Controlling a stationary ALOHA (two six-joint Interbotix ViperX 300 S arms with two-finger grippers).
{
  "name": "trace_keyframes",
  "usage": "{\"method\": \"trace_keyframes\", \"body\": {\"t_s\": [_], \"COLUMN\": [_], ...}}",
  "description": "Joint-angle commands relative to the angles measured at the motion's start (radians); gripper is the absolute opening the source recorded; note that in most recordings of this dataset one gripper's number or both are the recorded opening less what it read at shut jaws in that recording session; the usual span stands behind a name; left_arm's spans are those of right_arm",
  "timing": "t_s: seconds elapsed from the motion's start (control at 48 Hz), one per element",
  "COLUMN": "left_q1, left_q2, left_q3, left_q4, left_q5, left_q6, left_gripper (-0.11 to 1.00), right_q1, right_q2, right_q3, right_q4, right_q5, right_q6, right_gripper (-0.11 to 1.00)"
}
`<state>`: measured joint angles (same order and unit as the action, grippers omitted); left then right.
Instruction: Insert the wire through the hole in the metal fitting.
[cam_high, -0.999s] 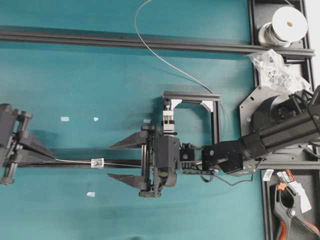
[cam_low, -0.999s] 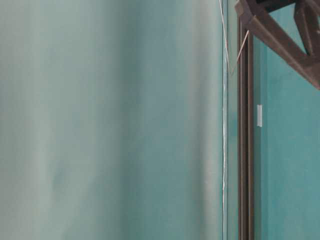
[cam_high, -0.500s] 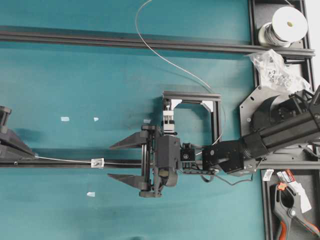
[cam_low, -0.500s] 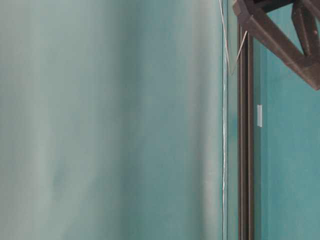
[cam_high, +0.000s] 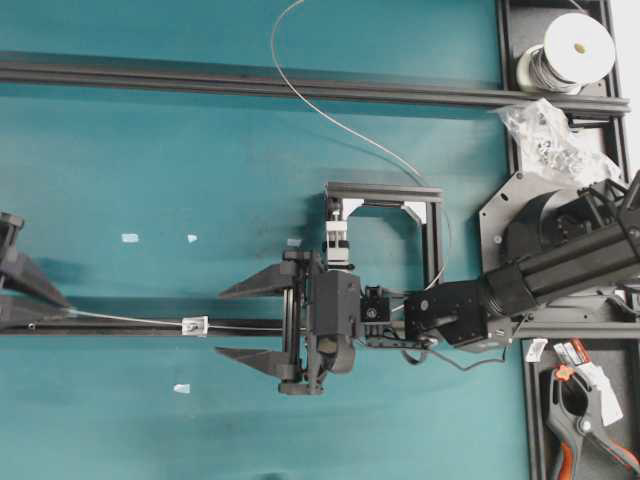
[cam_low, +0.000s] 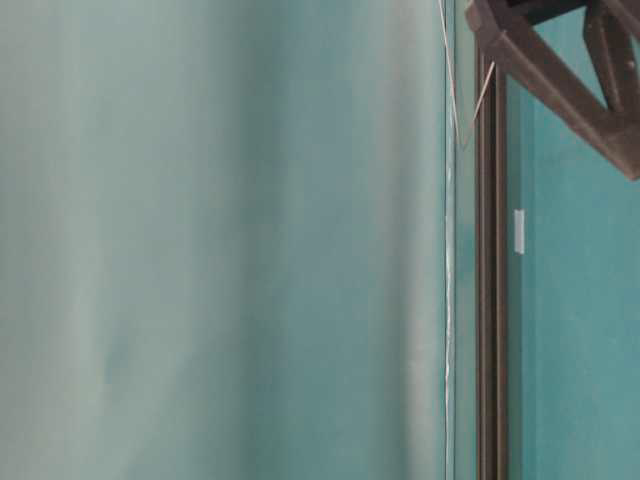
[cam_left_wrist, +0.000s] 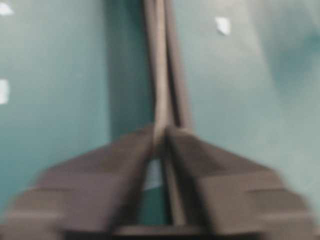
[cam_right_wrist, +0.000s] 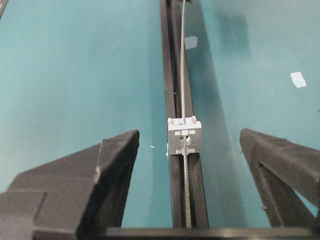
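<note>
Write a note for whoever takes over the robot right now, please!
Left gripper: looks shut on the thin silver-grey wire, far left in the overhead view.
Right gripper: open wide, straddling the black rail, holding nothing.
Small silvery metal fitting: sits on that rail, between both grippers.
Done: wire runs through the fitting's hole.
To do: probably just release and back away.

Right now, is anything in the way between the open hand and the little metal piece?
No, nothing visible. The right hand is open, and only bare rail and wire lie before the metal piece.
</note>
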<state>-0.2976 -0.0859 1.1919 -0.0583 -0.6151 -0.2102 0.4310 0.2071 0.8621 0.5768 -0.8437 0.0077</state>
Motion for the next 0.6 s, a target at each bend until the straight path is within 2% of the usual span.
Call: {"method": "trace_keyframes", "body": {"t_s": [0.0,0.125,0.333,0.583], "left_q1": [-0.003,0.002,0.005,0.008], "left_q2": [-0.006,0.002,0.015,0.015], "left_q3": [-0.009,-0.008,-0.009,-0.012], "left_q4": [0.0,0.0,0.0,0.0], "left_q5": [-0.005,-0.005,-0.005,-0.005], "left_q6": [0.002,0.002,0.002,0.0], "left_gripper": [0.0,0.24,0.82,0.83], "right_q1": [0.0,0.0,0.0,0.0], "right_q2": [-0.032,-0.032,-0.031,-0.032], "right_q3": [-0.006,-0.006,-0.008,-0.008], "right_q4": [-0.005,-0.005,-0.005,-0.005], "right_q5": [-0.005,-0.005,0.0,0.002], "right_q6": [-0.002,-0.002,-0.002,-0.002], "right_gripper": [0.9,0.9,0.9,0.9]}}
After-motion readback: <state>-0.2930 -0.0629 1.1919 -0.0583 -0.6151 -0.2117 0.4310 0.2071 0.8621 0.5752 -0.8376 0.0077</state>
